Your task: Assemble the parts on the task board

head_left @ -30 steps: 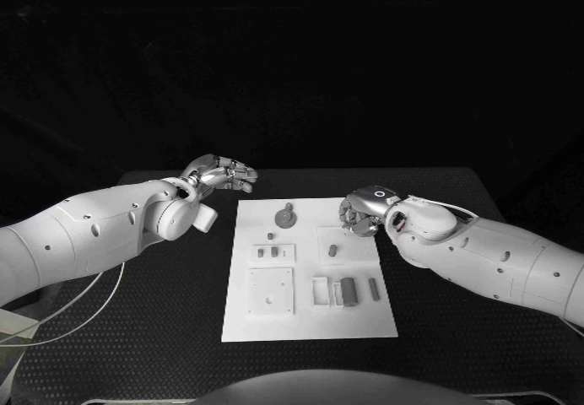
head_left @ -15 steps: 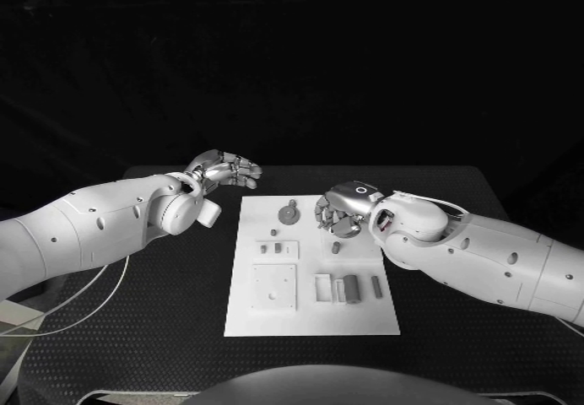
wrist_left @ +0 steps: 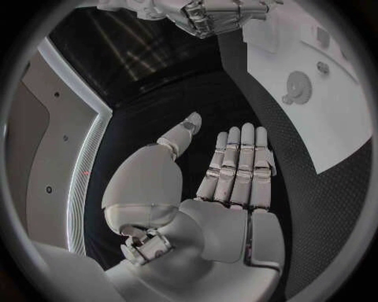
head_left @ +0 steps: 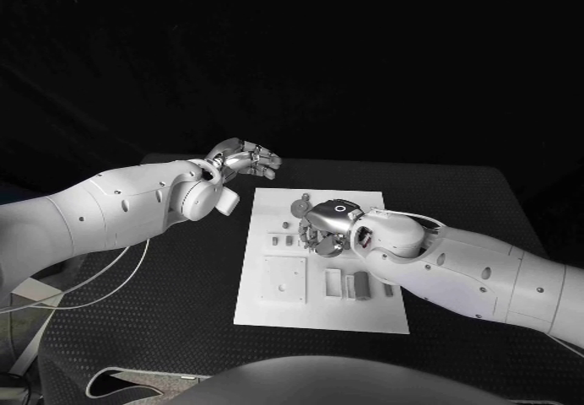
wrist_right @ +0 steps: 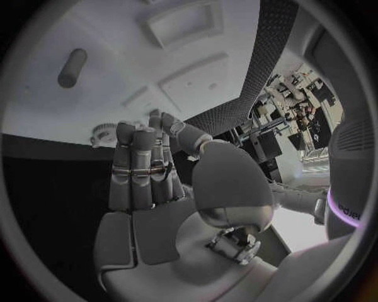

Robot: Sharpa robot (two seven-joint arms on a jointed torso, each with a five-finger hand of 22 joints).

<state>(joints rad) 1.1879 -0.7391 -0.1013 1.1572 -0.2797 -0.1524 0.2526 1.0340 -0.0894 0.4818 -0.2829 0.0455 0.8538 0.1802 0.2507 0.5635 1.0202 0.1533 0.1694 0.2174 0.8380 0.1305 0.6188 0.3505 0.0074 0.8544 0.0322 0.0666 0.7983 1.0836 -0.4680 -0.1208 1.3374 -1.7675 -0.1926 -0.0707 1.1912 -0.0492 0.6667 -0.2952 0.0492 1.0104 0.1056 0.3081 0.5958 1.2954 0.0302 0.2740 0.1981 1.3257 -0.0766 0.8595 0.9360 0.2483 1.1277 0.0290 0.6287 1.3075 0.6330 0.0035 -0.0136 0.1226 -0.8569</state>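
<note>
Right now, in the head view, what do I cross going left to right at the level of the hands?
Left arm → left hand → round part → right hand → right arm.

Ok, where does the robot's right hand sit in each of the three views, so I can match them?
Head view: the right hand is over the middle of the task board, just near of the round part.
Left wrist view: it is beyond the left hand, at the board's edge.
Right wrist view: it fills the middle, fingers curled toward the board.
Shared landmark: the white task board.
</note>
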